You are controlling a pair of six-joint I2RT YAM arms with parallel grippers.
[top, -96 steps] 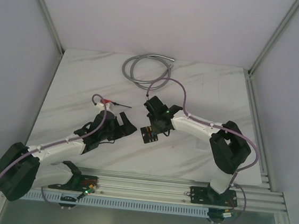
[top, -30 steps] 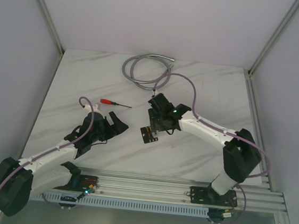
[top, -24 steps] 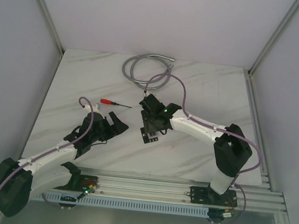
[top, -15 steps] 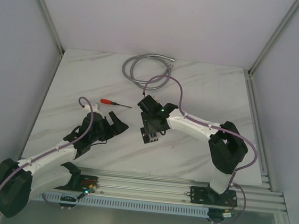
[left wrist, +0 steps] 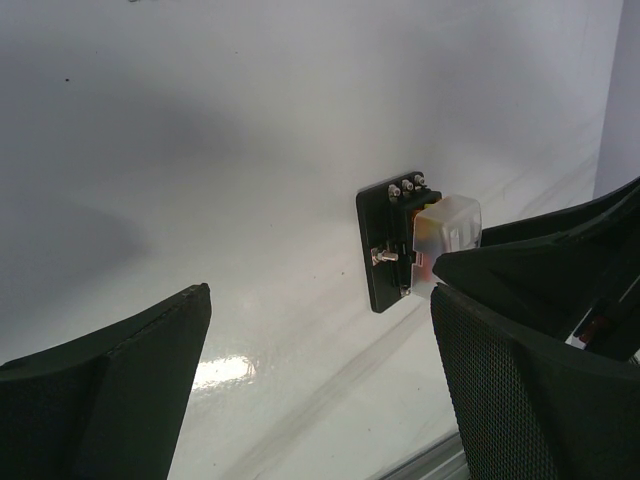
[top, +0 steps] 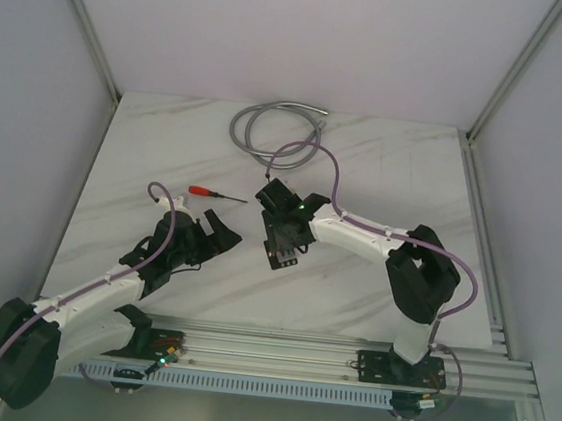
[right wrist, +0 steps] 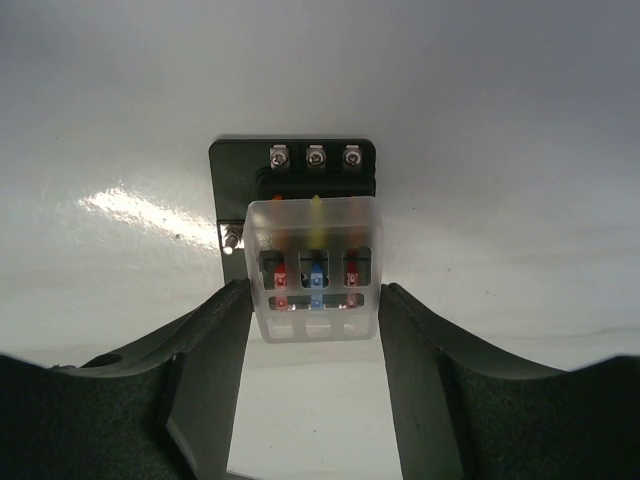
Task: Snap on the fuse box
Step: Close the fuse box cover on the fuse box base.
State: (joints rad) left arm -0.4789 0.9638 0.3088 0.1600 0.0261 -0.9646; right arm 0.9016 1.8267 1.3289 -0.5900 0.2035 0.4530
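Where the white marble table point(top: 396, 172) meets its metal frame, nothing crowds the fuse box point(top: 282, 259): it sits near the middle, well away from every edge. Open marble lies between it and the left gripper point(top: 226, 235), whose jaws are spread wide and hold nothing. The right wrist view shows the right gripper point(right wrist: 315, 300) clamped on a clear cover point(right wrist: 315, 225) over red and blue fuses. A red-handled screwdriver point(top: 212, 193) and a coiled grey cable point(top: 269, 134) lie farther back, with pale walls around.
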